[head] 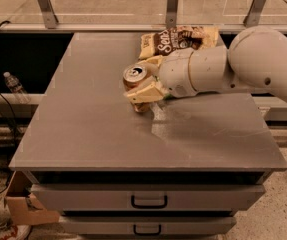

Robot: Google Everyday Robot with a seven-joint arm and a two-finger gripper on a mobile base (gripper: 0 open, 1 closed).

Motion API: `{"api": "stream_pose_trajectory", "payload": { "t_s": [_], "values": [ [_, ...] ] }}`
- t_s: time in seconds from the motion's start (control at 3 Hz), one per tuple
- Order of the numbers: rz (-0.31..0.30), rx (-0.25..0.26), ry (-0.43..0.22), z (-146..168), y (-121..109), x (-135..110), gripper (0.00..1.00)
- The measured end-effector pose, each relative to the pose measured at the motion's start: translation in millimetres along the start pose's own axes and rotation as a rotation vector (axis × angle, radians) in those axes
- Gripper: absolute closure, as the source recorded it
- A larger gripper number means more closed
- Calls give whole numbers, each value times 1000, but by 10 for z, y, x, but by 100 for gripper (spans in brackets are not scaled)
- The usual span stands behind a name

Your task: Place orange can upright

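The orange can (134, 77) shows its silver top with pull tab facing up and toward the camera; only the top and a bit of its copper side near the table show. My gripper (143, 86) reaches in from the right at the table's middle. Its cream fingers (145, 93) are closed around the can's body. The can's bottom is at or just above the grey table (83, 129); I cannot tell whether it touches. The can stands roughly upright, tilted slightly.
A brown and cream chip bag (178, 40) lies at the table's back, just behind my arm (243, 64). The table has two drawers (148, 200) in front. A plastic bottle (14, 86) lies at left, a cardboard box (25, 209) at lower left.
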State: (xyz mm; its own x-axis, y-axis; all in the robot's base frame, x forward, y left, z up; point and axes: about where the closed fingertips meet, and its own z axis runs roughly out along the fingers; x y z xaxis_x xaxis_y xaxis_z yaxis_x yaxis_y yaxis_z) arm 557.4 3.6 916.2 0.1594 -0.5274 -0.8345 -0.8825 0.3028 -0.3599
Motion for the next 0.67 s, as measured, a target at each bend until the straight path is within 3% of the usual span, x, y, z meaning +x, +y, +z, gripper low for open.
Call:
{"api": "stream_pose_trajectory", "payload": {
  "t_s": [0.33, 0.67],
  "values": [
    [31, -20, -4, 12, -10, 23, 100],
    [80, -25, -64, -24, -37, 54, 100]
  ]
}}
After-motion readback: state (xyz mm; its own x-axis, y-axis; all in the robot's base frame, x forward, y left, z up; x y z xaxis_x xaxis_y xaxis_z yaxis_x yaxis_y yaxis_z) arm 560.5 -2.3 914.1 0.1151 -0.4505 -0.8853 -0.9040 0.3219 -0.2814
